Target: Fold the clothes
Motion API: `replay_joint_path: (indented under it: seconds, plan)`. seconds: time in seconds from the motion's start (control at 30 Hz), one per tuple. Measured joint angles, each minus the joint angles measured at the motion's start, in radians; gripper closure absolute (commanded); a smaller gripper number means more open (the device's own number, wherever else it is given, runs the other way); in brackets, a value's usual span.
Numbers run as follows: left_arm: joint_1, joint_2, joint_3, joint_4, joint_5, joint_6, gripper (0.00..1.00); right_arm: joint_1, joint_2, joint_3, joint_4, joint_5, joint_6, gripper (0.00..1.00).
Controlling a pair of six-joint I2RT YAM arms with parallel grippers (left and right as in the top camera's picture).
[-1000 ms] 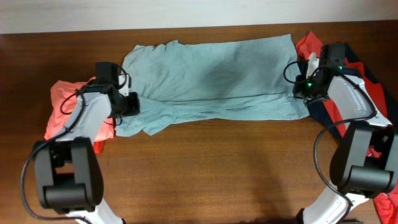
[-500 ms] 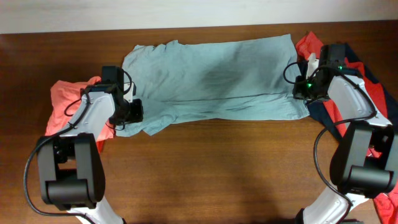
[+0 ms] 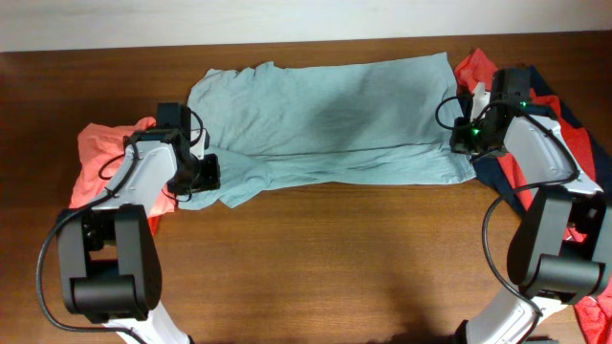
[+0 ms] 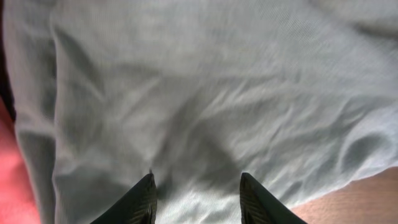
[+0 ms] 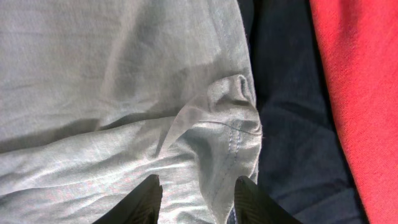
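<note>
The pale grey-blue T-shirt point(image 3: 325, 124) lies spread across the far half of the table, its front layer folded lengthwise. My left gripper point(image 3: 196, 177) is open over its left front corner; the wrist view shows both fingertips point(image 4: 144, 199) apart above the cloth point(image 4: 205, 93). My right gripper point(image 3: 464, 143) is open over the shirt's right front corner; its fingertips point(image 5: 148, 198) straddle a hemmed fold point(image 5: 230, 130). A coral-pink shirt point(image 3: 100, 167) lies under the left arm. A red shirt point(image 3: 574, 124) and a navy one point(image 3: 502, 172) lie under the right arm.
The brown wooden table point(image 3: 335, 258) stretches in front of the shirt. In the right wrist view the navy cloth point(image 5: 286, 112) and red cloth point(image 5: 360, 93) lie right of the grey-blue hem. A strip of coral-pink point(image 4: 15, 180) shows at the left wrist view's left edge.
The left gripper moved a little back toward me along the shirt's left front corner, then stopped. The right arm has not moved.
</note>
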Motion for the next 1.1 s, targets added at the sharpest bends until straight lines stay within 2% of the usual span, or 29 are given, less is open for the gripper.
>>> replay_joint_path:
  seconds: [0.2, 0.37, 0.5, 0.83, 1.1]
  plan:
    - [0.0, -0.001, 0.0, -0.081, -0.052, -0.004, 0.5, 0.0, 0.0, 0.0, -0.003, 0.0, -0.001, 0.57]
    - [0.0, -0.046, 0.0, -0.127, -0.18, -0.031, 0.48, 0.0, 0.0, 0.0, -0.002, 0.0, -0.004, 0.57]
    - [0.006, -0.07, 0.0, -0.135, -0.225, -0.054, 0.49, 0.0, 0.0, 0.0, -0.003, 0.0, -0.003, 0.57]
    - [0.015, -0.07, -0.009, -0.115, -0.225, -0.072, 0.5, 0.0, 0.0, 0.0, -0.003, 0.0, -0.004, 0.57]
    - [0.015, -0.07, -0.09, -0.049, -0.198, -0.079, 0.51, 0.0, 0.0, 0.0, -0.003, 0.0, -0.003, 0.57]
